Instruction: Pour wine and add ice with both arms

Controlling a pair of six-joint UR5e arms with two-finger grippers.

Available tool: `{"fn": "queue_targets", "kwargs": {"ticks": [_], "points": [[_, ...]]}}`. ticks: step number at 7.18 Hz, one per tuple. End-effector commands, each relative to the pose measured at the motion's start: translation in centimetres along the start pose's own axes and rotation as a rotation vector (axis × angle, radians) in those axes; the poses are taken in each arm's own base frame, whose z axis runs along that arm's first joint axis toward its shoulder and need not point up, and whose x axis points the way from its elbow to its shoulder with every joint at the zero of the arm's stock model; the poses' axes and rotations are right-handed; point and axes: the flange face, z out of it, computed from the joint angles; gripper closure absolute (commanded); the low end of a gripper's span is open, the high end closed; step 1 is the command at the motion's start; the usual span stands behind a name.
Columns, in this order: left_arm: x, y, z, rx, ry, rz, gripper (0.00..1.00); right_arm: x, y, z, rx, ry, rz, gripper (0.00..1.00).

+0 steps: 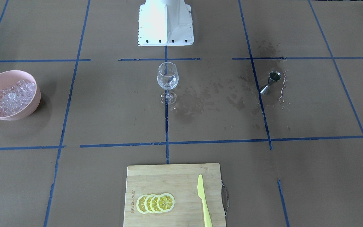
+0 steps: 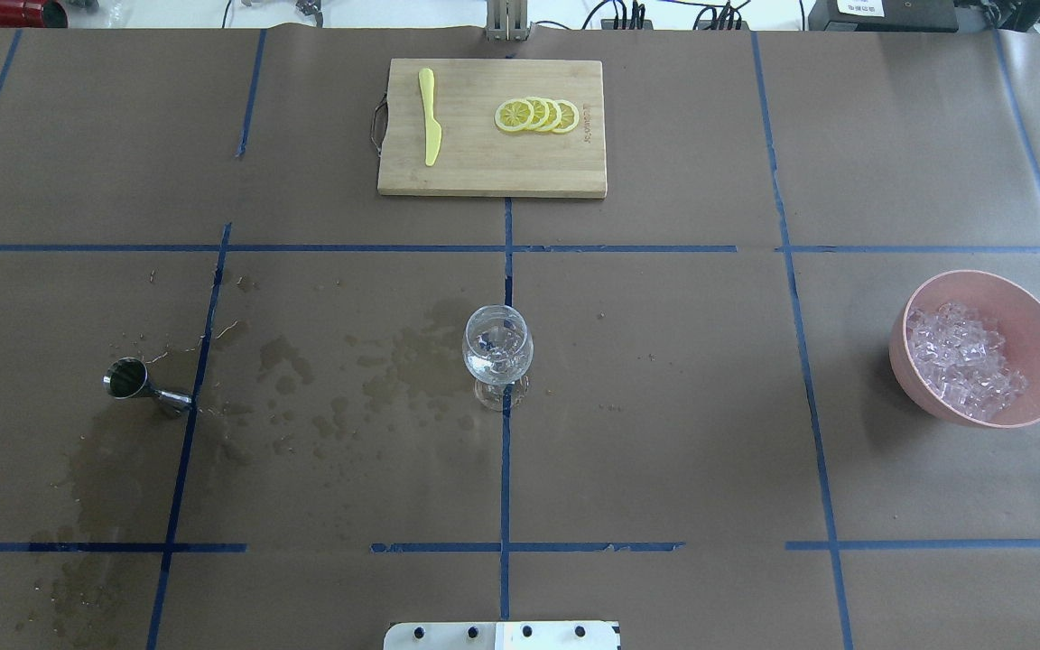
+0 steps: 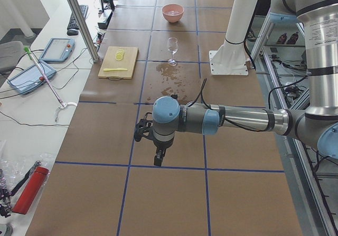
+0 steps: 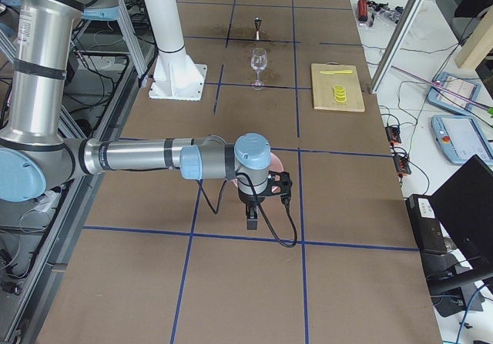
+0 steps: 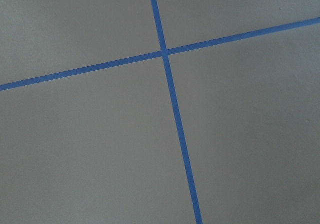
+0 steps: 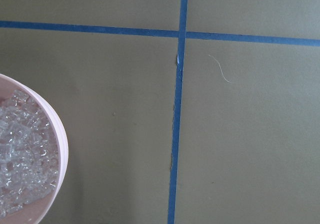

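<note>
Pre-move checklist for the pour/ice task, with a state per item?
1. Wine glass upright at the table's centre: ok.
2. Jigger upright on the robot's left: ok. Whether it holds liquid: cannot tell.
3. Ice heaped in the pink bowl on the robot's right: ok.
4. Paper dry: not ok, wet stains lie between the jigger and the glass.
5. Left gripper and right gripper open or shut: cannot tell, they show only in the side views.
</note>
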Motion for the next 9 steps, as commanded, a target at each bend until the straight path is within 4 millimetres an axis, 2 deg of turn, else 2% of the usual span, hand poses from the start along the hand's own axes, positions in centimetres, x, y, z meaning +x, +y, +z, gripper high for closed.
{"fn": "queue_targets", "kwargs": {"ticks": [1, 3, 4, 5, 6, 7, 9], "points": [[0.4, -0.2, -0.5, 0.012, -0.005, 0.017, 0.00, 0.0, 0.0, 0.0, 0.000, -0.001, 0.002, 0.00], [0.1, 0.1, -0.2, 0.005, -0.012, 0.010, 0.00, -0.1, 0.0, -0.1, 0.001, -0.003, 0.001, 0.00], [0.2, 0.0, -0.5, 0.009, -0.028, 0.016, 0.00, -1.2, -0.5, -0.4, 0.009, -0.029, -0.016, 0.00], [0.8, -0.6, -1.3, 0.029, -0.028, 0.036, 0.00, -2.6, -0.7, -1.5, 0.027, -0.076, -0.027, 0.00], [1.0, -1.0, -1.7, 0.058, -0.034, 0.060, 0.00, -4.2, -3.4, -3.1, 0.086, -0.075, -0.084, 0.00], [1.5, -2.4, -2.4, 0.102, -0.028, 0.090, 0.00, -4.8, -4.0, -3.6, 0.104, -0.077, -0.104, 0.00], [2.8, -3.7, -3.9, 0.237, -0.046, 0.224, 0.00, -4.7, -3.5, -3.6, 0.101, -0.082, -0.097, 0.00]]}}
